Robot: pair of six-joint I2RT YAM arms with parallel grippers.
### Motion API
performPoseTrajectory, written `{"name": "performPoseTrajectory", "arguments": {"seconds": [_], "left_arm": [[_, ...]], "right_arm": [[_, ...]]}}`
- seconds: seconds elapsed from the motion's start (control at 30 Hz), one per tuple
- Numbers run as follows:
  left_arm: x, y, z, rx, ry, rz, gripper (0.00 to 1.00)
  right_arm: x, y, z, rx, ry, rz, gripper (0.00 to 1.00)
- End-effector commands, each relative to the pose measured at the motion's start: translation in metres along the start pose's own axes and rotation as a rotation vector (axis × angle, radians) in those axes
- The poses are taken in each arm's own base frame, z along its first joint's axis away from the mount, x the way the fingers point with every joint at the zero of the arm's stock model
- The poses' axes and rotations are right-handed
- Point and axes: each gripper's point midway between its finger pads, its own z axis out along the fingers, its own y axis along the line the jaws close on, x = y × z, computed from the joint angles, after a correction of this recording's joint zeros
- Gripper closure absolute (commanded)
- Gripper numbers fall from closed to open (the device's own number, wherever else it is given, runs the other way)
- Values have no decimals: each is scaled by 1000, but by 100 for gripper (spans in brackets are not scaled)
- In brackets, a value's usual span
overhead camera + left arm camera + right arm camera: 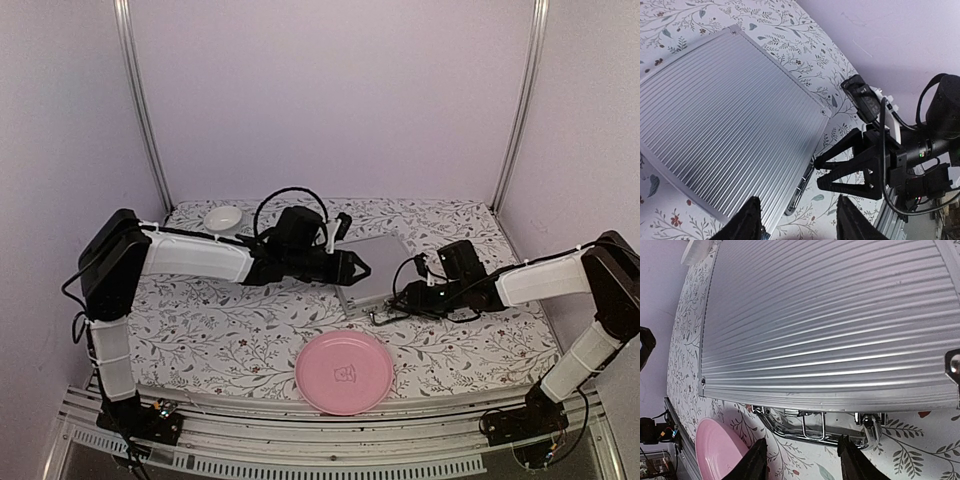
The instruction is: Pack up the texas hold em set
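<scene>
Case [388,262] shut, flat; left hand [365,268] open at left edge, right hand [817,174] open beside handle edge.

**Table** [200,320]: flat top, covered edge to edge in a white sheet printed with grey leafy sprigs and small dark red flowers.

Three items rest directly on it:

1. **Silver case** [380,272]: ribbed metal, lid closed. It lies flat just right of centre, toward 2 o'clock. Its handle [795,436] and chrome latches run along the side facing 6 o'clock.
2. **Pink plate** [344,371]: round, at 6 o'clock by the front edge. It is near the case's handle side but not touching it.
3. **White bowl** [223,217]: small, upright, at 10 o'clock toward the back edge, well apart from the case and the plate.
</scene>
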Motion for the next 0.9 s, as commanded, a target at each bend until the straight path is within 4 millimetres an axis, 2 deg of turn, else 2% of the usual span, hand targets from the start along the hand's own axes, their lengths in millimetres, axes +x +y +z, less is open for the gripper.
{"name": "performPoseTrajectory", "arguments": {"seconds": [0.0,0.4,0.7,0.87], "left_arm": [[20,-1,21,31,60,31,51],[51,20,42,-1,134,60,57],[86,44,36,-64,207,27,60],[94,48,32,-76,214,14,60]], "right_arm": [[-1,5,8,-30,1,-32,52],[0,-4,20,-8,10,-56,53],[1,0,29,-42,30,-57,53],[5,1,32,-59,47,-41,53]]}}
